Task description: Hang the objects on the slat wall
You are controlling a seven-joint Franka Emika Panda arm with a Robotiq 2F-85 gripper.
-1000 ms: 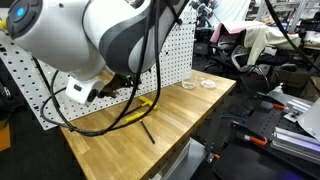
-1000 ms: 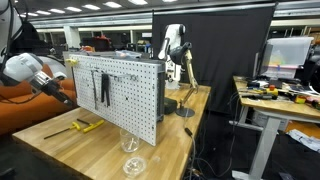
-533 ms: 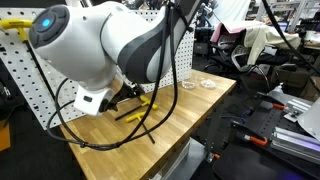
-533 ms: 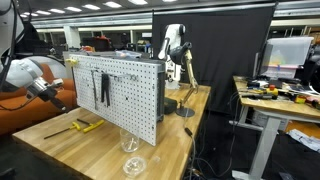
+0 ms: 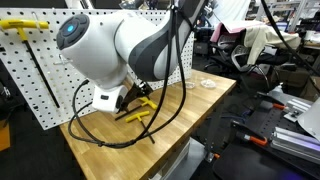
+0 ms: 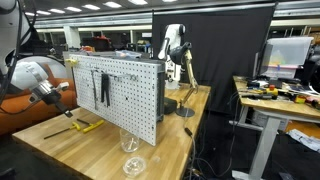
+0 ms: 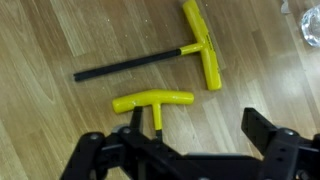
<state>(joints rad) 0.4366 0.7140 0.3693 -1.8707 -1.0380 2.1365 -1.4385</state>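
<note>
Two yellow-handled T tools lie on the wooden table. The larger one (image 7: 200, 50) has its black shaft pointing left. The smaller one (image 7: 152, 101) lies just in front of my gripper (image 7: 198, 125), its shaft running under the left finger (image 7: 137, 120). The jaws are open, and part of the smaller tool's shaft shows between them. In both exterior views the gripper (image 6: 68, 108) hovers low over these tools (image 5: 141, 109) (image 6: 85, 126), beside the white slat wall (image 5: 30, 75) (image 6: 125, 95). A third yellow tool (image 5: 22, 25) hangs at the top of the slat wall.
Black-handled tools (image 6: 103, 90) hang on the slat wall's face. Glass dishes (image 6: 131, 150) (image 5: 208, 84) stand on the table near its end, and one shows at the wrist view's corner (image 7: 310, 25). The larger T tool's thin black shaft (image 5: 148, 132) lies near the table's front edge.
The arm has swung down and toward the two yellow tools on the table, uncovering the slat wall's top. The jaws stayed open and the tools have not moved.
</note>
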